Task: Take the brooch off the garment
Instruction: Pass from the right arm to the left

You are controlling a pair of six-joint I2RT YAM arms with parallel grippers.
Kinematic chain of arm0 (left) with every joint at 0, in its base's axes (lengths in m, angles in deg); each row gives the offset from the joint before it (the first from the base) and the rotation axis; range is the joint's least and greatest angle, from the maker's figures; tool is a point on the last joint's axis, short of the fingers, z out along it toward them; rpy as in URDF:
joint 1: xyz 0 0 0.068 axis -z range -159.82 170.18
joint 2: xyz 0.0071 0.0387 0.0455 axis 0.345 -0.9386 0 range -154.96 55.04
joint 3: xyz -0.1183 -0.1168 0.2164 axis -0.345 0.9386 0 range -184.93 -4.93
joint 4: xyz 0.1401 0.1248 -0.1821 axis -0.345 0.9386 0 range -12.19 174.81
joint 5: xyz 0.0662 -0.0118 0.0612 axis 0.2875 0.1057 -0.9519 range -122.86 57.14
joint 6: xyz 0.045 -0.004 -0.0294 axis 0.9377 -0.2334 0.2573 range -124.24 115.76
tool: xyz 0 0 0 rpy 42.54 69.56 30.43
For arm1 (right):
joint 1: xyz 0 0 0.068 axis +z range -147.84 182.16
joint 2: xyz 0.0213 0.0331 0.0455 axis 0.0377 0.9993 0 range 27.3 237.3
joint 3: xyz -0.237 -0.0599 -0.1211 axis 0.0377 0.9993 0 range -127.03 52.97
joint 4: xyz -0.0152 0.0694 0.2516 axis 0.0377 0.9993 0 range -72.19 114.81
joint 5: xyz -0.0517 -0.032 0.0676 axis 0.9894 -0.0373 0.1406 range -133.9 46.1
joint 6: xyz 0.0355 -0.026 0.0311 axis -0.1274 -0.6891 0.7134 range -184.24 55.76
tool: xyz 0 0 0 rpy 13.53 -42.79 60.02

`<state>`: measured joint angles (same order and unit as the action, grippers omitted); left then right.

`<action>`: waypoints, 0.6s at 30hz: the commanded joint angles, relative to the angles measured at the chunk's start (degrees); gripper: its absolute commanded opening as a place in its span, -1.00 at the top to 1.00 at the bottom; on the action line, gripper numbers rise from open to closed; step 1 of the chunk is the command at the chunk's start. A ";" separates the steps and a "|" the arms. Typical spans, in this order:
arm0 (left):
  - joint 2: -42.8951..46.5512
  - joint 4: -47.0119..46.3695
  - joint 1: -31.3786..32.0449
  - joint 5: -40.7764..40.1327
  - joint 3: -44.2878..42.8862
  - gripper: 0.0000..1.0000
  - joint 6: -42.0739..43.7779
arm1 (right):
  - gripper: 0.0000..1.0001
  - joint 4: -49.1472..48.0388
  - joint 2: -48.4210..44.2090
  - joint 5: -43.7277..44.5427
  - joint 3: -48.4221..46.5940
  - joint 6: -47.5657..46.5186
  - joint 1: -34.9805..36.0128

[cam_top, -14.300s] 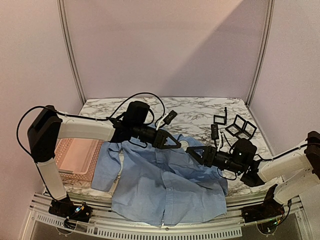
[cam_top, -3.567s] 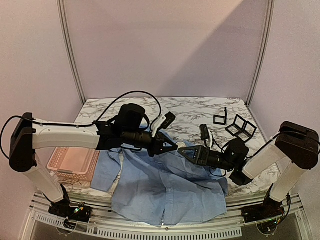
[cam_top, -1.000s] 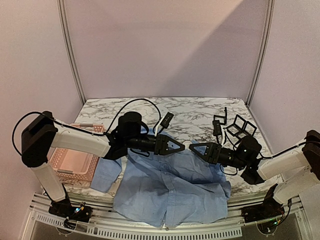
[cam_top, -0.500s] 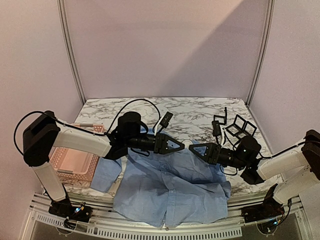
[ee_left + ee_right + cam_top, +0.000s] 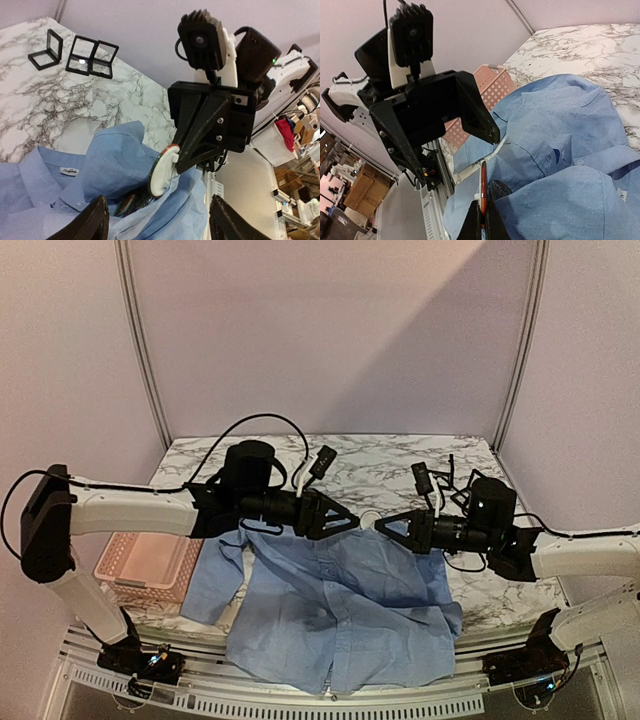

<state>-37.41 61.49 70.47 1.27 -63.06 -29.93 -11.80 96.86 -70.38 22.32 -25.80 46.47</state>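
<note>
Brooch (image 5: 163, 170) is pinched edge-on by closed right gripper (image 5: 383, 527), just above shirt (image 5: 340, 610) collar. Left gripper (image 5: 350, 521) is spread open, nothing held.

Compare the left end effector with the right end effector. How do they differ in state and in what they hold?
1. The left end effector is open, its fingers spread wide; the right end effector is shut.
2. The right end effector pinches the round white brooch by its edge; the left end effector holds nothing.

Shared: both are black, two-fingered, and point tip to tip at each other above the collar end of the blue shirt.
</note>
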 commanded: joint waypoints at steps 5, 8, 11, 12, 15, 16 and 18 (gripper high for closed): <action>-0.25 15.90 -0.61 2.85 -6.74 -0.42 12.13 | 1.00 29.22 0.04 -7.61 -12.60 -16.13 -1.22; -1.10 16.13 -0.47 5.81 -7.43 -0.39 12.30 | 1.00 32.68 1.77 -10.27 -15.44 -18.33 -1.23; -1.52 19.36 -0.51 5.37 -8.12 -0.36 13.26 | 1.00 33.24 2.88 -12.16 -16.43 -19.48 -1.19; -1.85 20.00 -0.53 5.24 -8.40 -0.36 13.34 | 1.00 33.50 3.20 -13.03 -16.79 -19.87 -1.22; -3.52 20.23 -0.45 6.35 -9.20 -0.23 12.45 | 1.00 33.89 4.74 -15.28 -17.86 -20.71 -1.25; -4.05 20.19 -0.37 7.17 -9.48 -0.15 12.16 | 1.00 33.85 5.35 -15.84 -18.06 -20.82 -1.25; -4.76 20.09 -0.28 7.89 -9.74 0.01 11.72 | 1.00 34.01 6.02 -16.35 -18.45 -21.10 -1.24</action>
<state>-39.86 79.48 70.27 6.60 -71.19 -18.33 20.35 101.32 -82.86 6.01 -44.71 45.58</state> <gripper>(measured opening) 0.548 0.021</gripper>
